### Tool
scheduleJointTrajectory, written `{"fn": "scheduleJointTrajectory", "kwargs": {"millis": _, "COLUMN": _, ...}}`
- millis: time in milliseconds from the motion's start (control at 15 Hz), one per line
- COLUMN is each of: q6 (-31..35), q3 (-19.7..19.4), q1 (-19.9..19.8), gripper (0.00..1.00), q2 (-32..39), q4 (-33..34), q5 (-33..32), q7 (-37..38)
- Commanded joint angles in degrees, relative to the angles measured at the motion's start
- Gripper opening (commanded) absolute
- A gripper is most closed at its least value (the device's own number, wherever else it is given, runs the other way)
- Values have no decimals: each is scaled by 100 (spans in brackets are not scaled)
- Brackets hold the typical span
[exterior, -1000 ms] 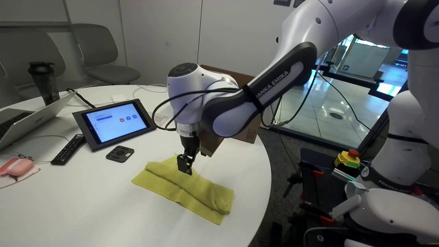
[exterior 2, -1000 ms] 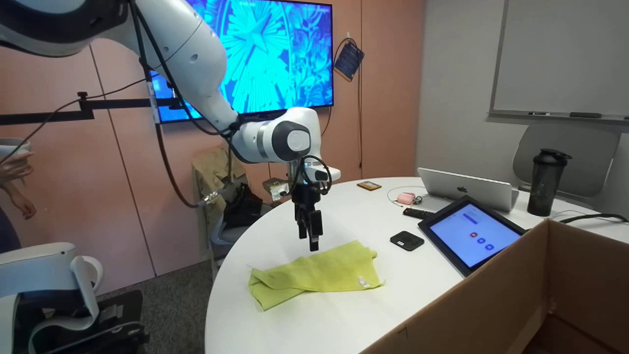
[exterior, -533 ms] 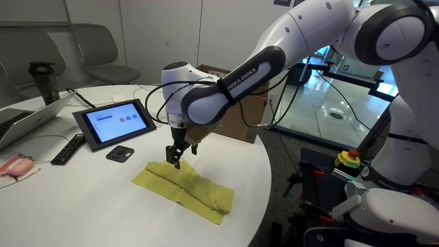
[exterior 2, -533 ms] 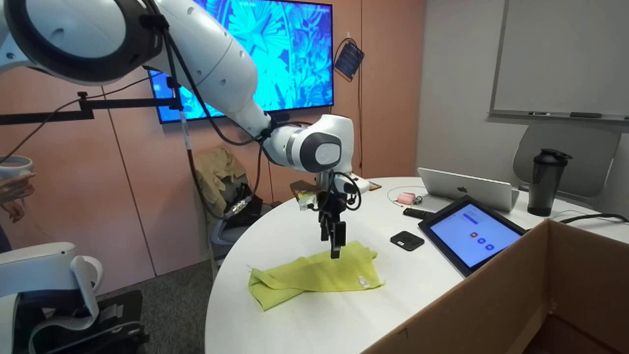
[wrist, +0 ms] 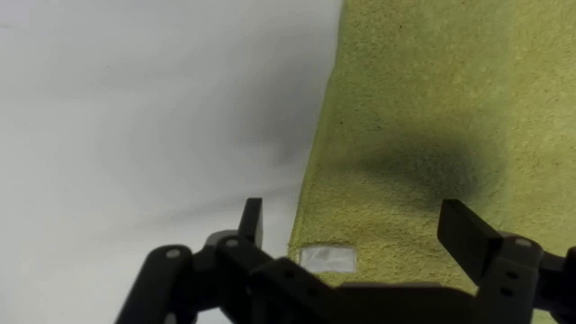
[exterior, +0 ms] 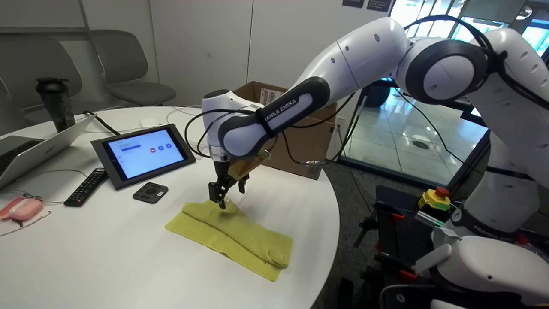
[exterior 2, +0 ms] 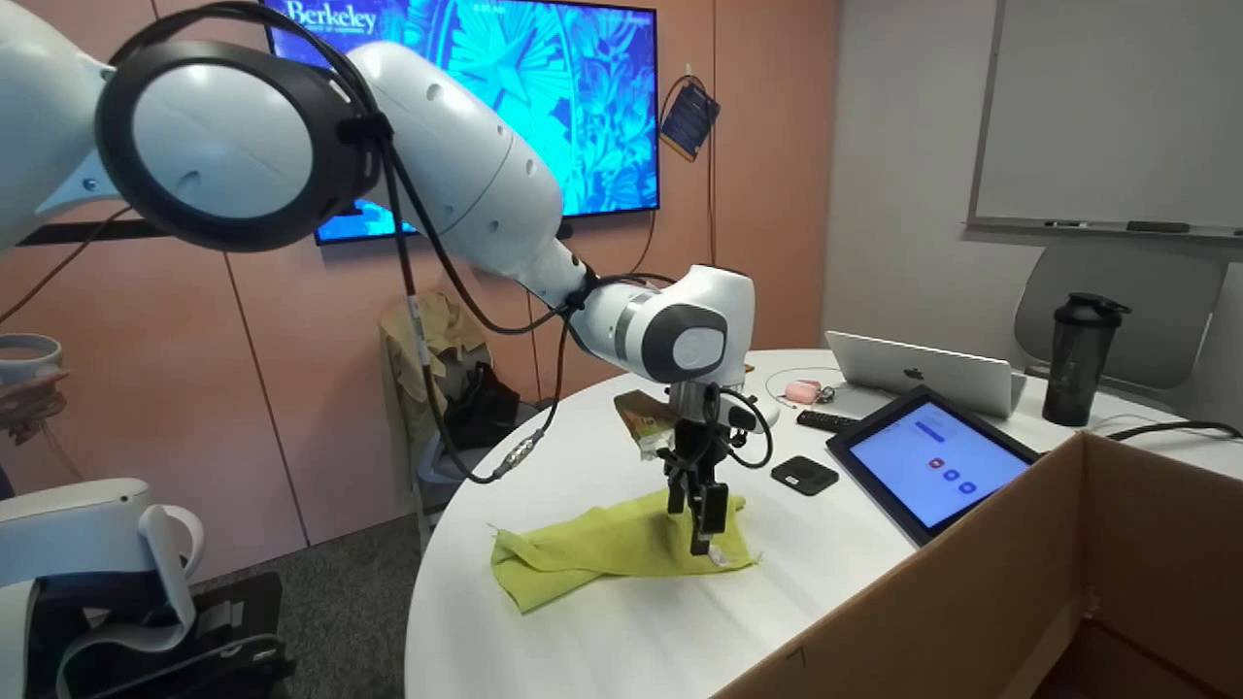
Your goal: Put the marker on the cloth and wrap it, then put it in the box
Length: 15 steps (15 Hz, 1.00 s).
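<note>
White tabletop [exterior: 141, 249] bore the folded yellow cloth [exterior: 233, 236] and brown box [exterior: 309, 145]; above the cloth's tagged end hung the gripper [wrist: 352, 206], spread wide and empty, its height hard to judge.

white table [exterior 2: 602, 650] is lying open beside cloth [exterior 2: 602, 549], box [exterior 2: 923, 621] is walling off one side, tilted tablet [exterior 2: 932, 466] is obstructing another
</note>
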Motion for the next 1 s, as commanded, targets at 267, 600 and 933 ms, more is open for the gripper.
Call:
{"fn": "scheduleJointTrajectory", "kwargs": {"millis": 267, "q6": -540, "q3": 18, "q1": -158, "gripper": 98, "q2": 809, "q4": 1124, "q5": 167, "q7": -309}}
{"fn": "scheduleJointTrajectory", "kwargs": {"millis": 600, "q6": -789, "q3": -2, "q1": -164, "gripper": 53, "q2": 1069, "q4": 1506, "q5": 141, "q7": -297}}
{"fn": "scheduleJointTrajectory", "kwargs": {"millis": 933, "q6": -1013, "q3": -3, "q1": -159, "gripper": 15, "q2": 1218, "q4": 1831, "q5": 141, "q7": -272}}
